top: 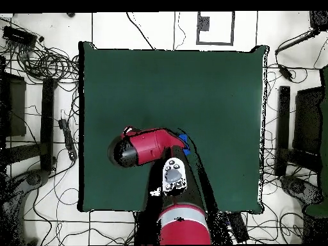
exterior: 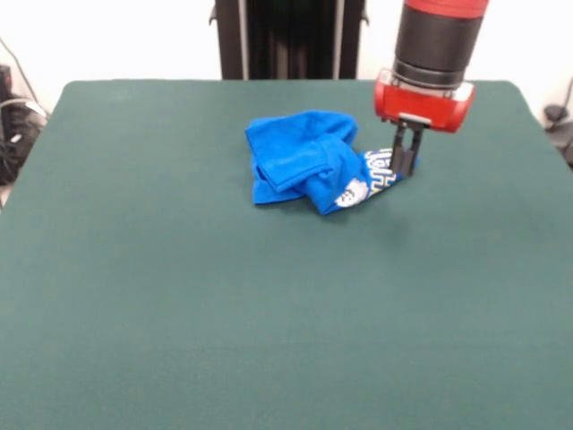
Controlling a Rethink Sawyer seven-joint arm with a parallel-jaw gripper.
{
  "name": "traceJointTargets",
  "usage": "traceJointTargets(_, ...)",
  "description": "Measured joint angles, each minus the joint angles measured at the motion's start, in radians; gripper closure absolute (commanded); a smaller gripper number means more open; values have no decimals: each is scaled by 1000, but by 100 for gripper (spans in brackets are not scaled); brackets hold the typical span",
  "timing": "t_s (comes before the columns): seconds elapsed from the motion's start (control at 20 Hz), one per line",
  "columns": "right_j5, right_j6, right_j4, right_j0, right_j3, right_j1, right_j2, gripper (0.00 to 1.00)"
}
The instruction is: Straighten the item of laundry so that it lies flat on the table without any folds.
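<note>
Shirt (exterior: 309, 161): bright blue, crumpled in a folded heap on the green tabletop (exterior: 269, 313), white print showing at the edge nearest the tool (exterior: 405, 161). Tool: fingers narrowly spaced, raised at that edge; grip cannot be confirmed. Overhead, the arm hides all but a blue scrap (top: 183, 138).

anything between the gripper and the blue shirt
Nothing: in the front view the gripper is raised at the right end of the crumpled blue shirt, with no gap showing. In the overhead view the arm hides that spot.
</note>
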Motion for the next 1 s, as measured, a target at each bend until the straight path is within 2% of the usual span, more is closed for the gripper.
traceJointTargets(0.55, 0, 0, 0, -113, 56, -8, -1, 100)
traceJointTargets(0.8, 0, 0, -15, -93, 59, -7, 0, 100)
traceJointTargets(1.0, -2, 0, -27, -44, 59, 14, -3, 100)
